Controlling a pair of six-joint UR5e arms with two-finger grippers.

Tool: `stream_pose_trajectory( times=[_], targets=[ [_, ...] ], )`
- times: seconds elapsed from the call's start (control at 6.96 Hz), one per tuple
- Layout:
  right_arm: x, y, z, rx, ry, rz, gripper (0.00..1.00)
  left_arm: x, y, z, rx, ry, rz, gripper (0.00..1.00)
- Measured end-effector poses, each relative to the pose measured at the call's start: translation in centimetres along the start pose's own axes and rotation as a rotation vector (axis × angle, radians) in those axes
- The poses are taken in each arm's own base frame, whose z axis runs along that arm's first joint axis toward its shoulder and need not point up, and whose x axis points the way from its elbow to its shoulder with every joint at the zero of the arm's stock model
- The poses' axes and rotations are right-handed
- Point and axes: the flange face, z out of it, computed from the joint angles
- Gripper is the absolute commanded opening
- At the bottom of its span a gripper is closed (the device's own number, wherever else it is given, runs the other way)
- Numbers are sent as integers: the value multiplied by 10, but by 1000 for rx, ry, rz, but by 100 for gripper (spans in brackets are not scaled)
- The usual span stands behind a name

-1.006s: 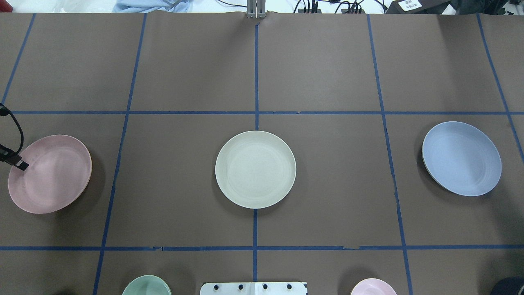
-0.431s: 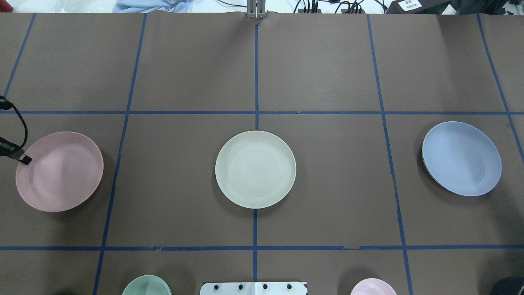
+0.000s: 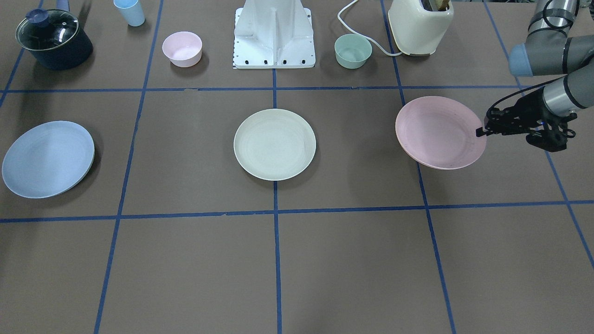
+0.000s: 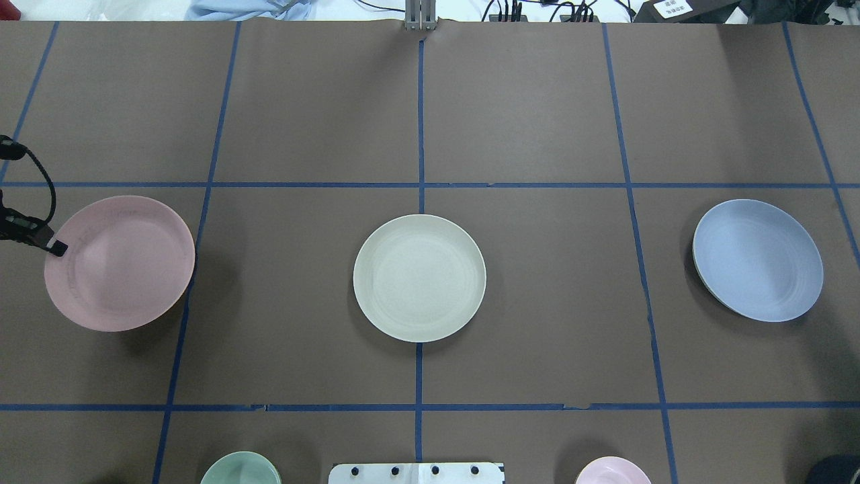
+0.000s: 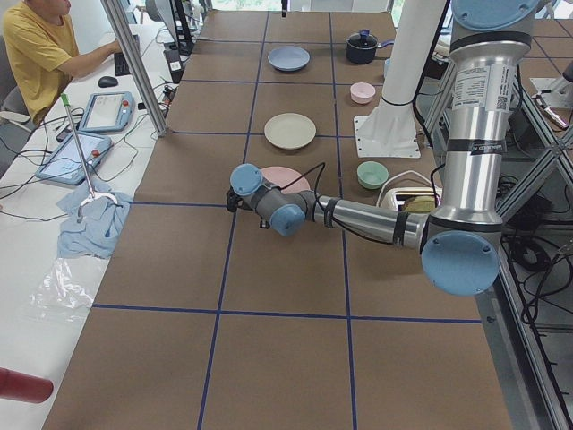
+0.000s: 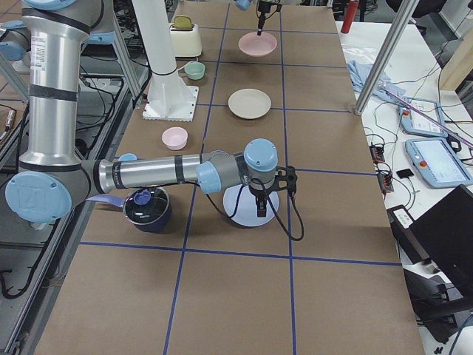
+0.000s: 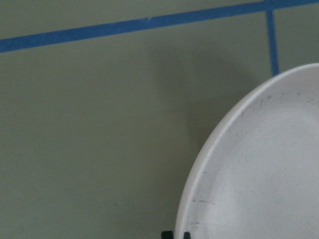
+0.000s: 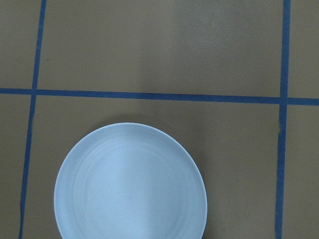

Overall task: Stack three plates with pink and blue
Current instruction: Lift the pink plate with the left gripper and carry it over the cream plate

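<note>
Front-facing view: left claw (image 3: 481, 133) clenched on the rim of the pink plate (image 3: 438, 134), on the edge away from the cream plate (image 3: 274, 144). The pink plate is off the counter (image 3: 352, 260) and tilted, with its shadow beneath. The cream plate lies flat at centre. The blue plate (image 3: 46, 158) is well apart, toward the robot's right end. Overhead view: three plates in a row, none touching; the pink plate's inner edge overlaps a blue tape line (image 4: 218, 134). Left side view: left arm (image 5: 358, 215) stretched low over the counter, with the pink plate partly hidden behind its wrist. Right side view: right claw (image 6: 258, 205) hangs over the blue plate; cannot tell whether it is released or clenched. Left wrist view: dark fingertips (image 7: 166, 235) at the bottom edge, meeting the pink plate's rim; the counter is out of focus below. Right wrist view: blue plate directly beneath, resting on the counter, its lower edge cropped.
</note>
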Motion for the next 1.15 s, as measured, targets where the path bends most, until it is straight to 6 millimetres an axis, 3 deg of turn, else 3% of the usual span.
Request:
stream_pose_trajectory(
  times=[0.14, 0.43, 0.58, 0.86, 1.15],
  targets=[
    [-2, -1, 1, -2, -3, -3, 100, 53, -16, 6, -7, 36, -45, 0],
    [-10, -3, 6, -13, -9, -18, 100, 178, -35, 68, -81, 73, -125, 0],
    [-12, -3, 9, -18, -9, -23, 100, 228, -40, 98, -98, 74, -157, 0],
    [-15, -3, 11, -23, -8, -27, 100, 290, -40, 151, -101, 59, -164, 0],
    [-16, -3, 13, -28, -9, -29, 100, 318, -32, 184, -76, 54, -124, 0]
  ],
)
